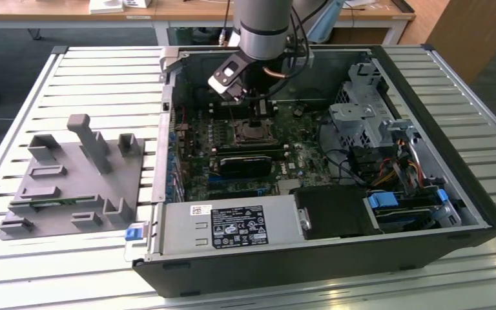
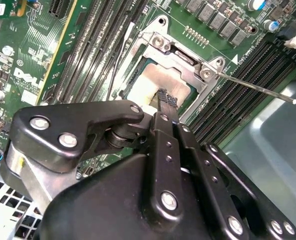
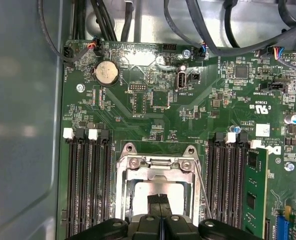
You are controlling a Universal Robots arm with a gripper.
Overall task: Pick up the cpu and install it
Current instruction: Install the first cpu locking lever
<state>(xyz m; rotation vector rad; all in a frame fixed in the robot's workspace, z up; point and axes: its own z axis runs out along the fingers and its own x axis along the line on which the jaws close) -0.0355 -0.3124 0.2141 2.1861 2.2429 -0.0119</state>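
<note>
"Two fingers on that gripper (image 3: pixel 159 198): are they gripping anything?"

"No. In both wrist views they are pressed together with nothing between them, and the tips are just over the cpu (image 3: pixel 140 197)."

"And where does the cpu lie?"

"Flat inside the socket frame (image 3: pixel 157 167) on the motherboard (image 3: pixel 152 100), between the two banks of memory slots (image 3: pixel 88 180). The thin locking lever (image 2: pixel 257 87) stands out free to one side."

"How would the chip handle, do you think?"

"Light and stiff, I'd judge, but delicate. Its smooth metal lid gives little purchase, and a tilt or a scrape could harm the contacts underneath. It is best taken by two opposite edges and kept level, never by the face."

"Do the tips touch it?"

"I cannot tell. They hang very near its pale top."
</note>
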